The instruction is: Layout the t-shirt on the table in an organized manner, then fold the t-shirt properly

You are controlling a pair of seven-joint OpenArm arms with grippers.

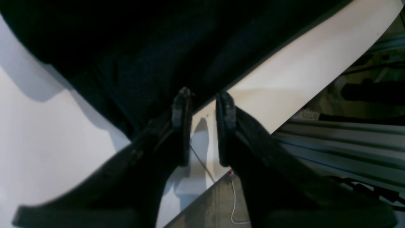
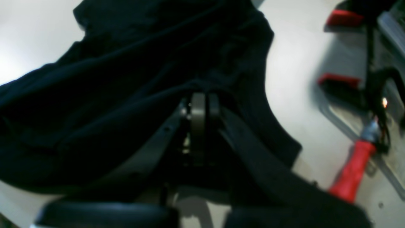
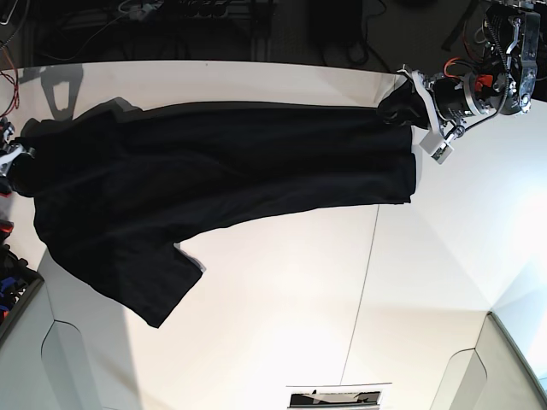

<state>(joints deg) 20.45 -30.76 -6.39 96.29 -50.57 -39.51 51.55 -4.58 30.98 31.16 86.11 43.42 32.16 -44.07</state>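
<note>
A: Where is the shirt (image 3: pixel 214 179)?

B: On the worktop (image 3: pixel 282 290), pulled into a long band from 9 to 3 o'clock in the base view. One sleeve hangs toward 7 o'clock. Only plain black cloth shows; no print is visible.

A: Right gripper (image 2: pixel 205 98)?

B: At the 9 o'clock end. The wrist view shows its fingers (image 2: pixel 198 117) pressed together, with cloth bunched at the tips. I read that as a pinch on the shirt.

A: Left gripper (image 1: pixel 204 104)?

B: At the 3 o'clock end, by the worktop's far edge. Its fingers (image 1: pixel 181 114) stand apart. The shirt's edge sits at the tips, and bare worktop shows in the gap lower down. I cannot tell whether any cloth is caught between them.

A: Which step is this?

B: Judged as the layout step. The cloth is stretched between the two arms but is still creased and narrow, and folding has not begun.

A: What does the next move call for?

B: A sure hold at the left end, then even tension while the body is spread wide. The loose sleeve needs flattening before any fold. One risk is the cloth slipping from the left fingers.

A: Any writing or brands?

B: None readable. There are red-handled clamps (image 2: pixel 352 171) near the right arm, with no legible marks.
</note>
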